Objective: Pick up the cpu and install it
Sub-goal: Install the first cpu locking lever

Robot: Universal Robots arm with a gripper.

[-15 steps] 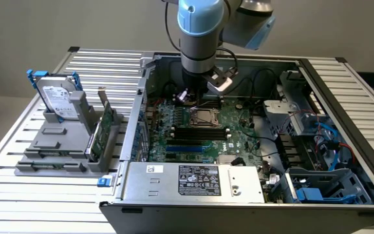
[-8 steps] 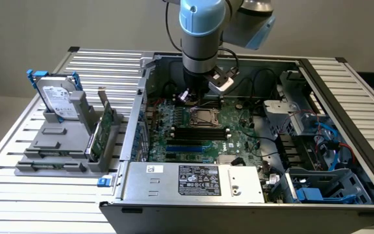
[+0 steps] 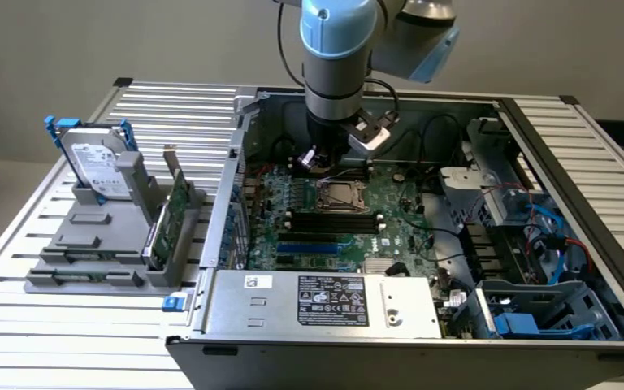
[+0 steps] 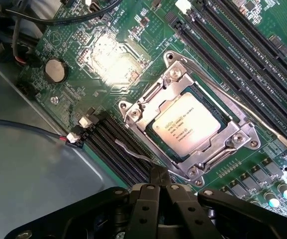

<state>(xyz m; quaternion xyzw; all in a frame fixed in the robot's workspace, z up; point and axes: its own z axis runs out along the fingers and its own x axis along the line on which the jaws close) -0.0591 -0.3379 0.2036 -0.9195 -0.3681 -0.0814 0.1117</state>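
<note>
Cpu [image 4: 186, 123], seated flat in its motherboard socket [image 4: 133, 110], looks light, rigid, fragile, best gripped by its edges; end effector [image 4: 159, 185] hovers above, fingers together, empty.

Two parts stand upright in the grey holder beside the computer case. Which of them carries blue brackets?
The hard drive, at the holder's far end. It is silver with a white label and blue brackets at its sides. The other part, the long green circuit card, has none.
</note>
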